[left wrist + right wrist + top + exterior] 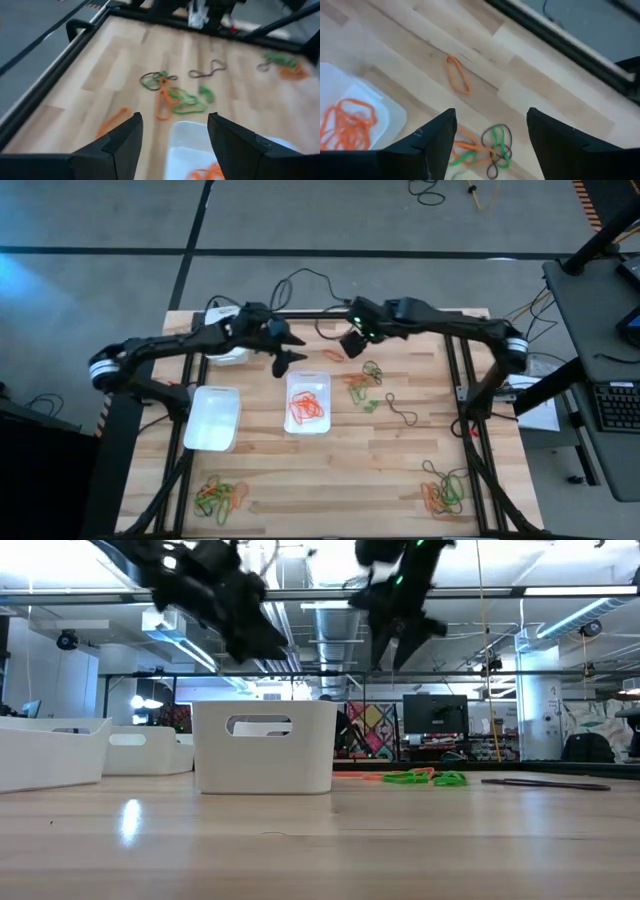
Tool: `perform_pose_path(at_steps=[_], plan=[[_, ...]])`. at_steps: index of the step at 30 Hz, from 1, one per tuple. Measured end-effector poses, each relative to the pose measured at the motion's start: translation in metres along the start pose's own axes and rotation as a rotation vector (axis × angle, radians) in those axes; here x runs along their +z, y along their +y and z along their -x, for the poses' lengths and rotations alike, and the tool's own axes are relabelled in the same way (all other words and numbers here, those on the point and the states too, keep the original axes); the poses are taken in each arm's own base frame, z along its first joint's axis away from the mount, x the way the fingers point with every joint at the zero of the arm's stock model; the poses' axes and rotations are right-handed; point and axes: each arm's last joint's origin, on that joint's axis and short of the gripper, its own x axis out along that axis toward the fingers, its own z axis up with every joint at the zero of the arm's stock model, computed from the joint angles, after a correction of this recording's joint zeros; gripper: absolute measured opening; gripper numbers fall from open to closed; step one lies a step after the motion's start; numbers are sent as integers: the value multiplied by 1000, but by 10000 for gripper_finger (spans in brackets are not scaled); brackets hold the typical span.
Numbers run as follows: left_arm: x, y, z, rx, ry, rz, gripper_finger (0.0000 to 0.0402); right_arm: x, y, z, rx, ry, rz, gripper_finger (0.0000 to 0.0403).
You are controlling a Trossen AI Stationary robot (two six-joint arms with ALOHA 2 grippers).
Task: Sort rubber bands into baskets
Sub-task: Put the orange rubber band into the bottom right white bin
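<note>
From above, three white baskets sit on the table (400, 470). The middle basket (308, 401) holds a tangle of orange rubber bands (306, 408), and its long axis runs from the far edge toward the near edge. The empty basket (212, 418) lies left of it, and the third basket (228, 352) is largely hidden under the left arm. The left gripper (288, 348) hangs over the table just beyond the middle basket, jaws spread and empty. The right gripper (350, 340) hovers near the far edge, jaws also parted and holding nothing. Loose bands lie in piles at the near left corner (220, 496) and near right corner (443, 494).

At table height the baskets' walls hide their contents.

The left wrist camera shows a green-and-orange cluster (175, 95), blurred, beside the basket.

The right wrist camera shows a single orange band (457, 74), lying apart from the basket.
</note>
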Motion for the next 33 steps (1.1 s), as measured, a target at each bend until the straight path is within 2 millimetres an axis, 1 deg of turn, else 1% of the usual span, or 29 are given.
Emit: perform_pose_path(at_steps=[3, 5, 7, 10, 12, 16, 19, 21, 25, 28, 33], plan=[[4, 14, -20, 6, 61, -51, 207, -16, 1, 26, 1, -69, -41, 233], [7, 24, -35, -26, 102, -89, 207, -27, 2, 36, 6, -90, -61, 233], [8, 34, -47, -68, 139, -116, 207, -37, 3, 45, 15, -103, -81, 234], [9, 50, -64, -85, 212, -148, 207, -52, 3, 56, 35, -123, -107, 236], [7, 61, -75, -89, 262, -145, 207, -61, 4, 60, 44, -125, -120, 235], [8, 82, -95, -80, 309, -119, 204, -77, 4, 61, 45, -117, -136, 233], [3, 93, -112, -78, 373, -117, 196, -85, 0, 59, 37, -107, -143, 233], [-1, 97, -122, -105, 429, -128, 190, -89, -1, 55, 25, -91, -140, 233], [0, 103, -135, -138, 511, -178, 182, -92, -2, 50, 12, -79, -120, 233], [-4, 111, -146, -118, 584, -232, 177, -93, -2, 48, 5, -70, -101, 233], [-10, 116, -159, -185, 657, -339, 175, -95, -3, 46, 0, -65, -92, 233]])
